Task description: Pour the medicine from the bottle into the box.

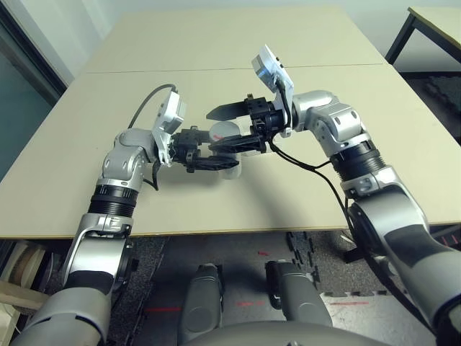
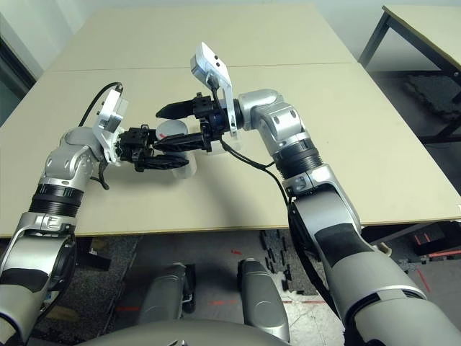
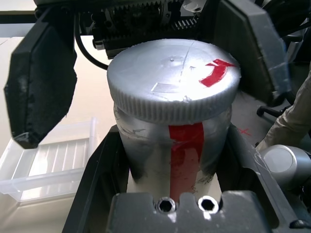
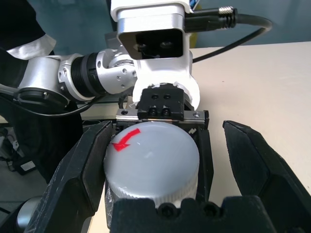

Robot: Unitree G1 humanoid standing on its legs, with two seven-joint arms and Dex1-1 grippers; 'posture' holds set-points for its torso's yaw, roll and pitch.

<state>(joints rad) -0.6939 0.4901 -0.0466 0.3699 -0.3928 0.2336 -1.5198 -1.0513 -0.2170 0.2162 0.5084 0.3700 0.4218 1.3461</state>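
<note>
Above the near half of the tabletop [image 1: 302, 194], your two arms meet just left of its middle, bent inward from the near-left and near-right corners. Your left arm [image 1: 124, 166] reaches over the near edge and turns its wrist toward the right edge; its gripper [image 3: 172, 127] is closed on the bottle [image 3: 182, 155], one black finger on each side, below the cap [image 3: 173, 73]. You have the bottle roughly upright, red stripe down its side, cap on. Your right arm [image 1: 338, 133] stretches farther in and angles toward the left edge, with its gripper [image 1: 209, 131] spread around the cap: one finger lies close beside it, the other stands well apart. You can't tell whether the closer finger touches it. From the head, the right gripper's near finger crosses in front of the bottle and hides part of its body, and its base is clear of the tabletop. The clear box [image 3: 53, 158] sits on the tabletop toward the right edge from the bottle, partly covered by your right gripper; the left wrist view cuts off one side of it.
</note>
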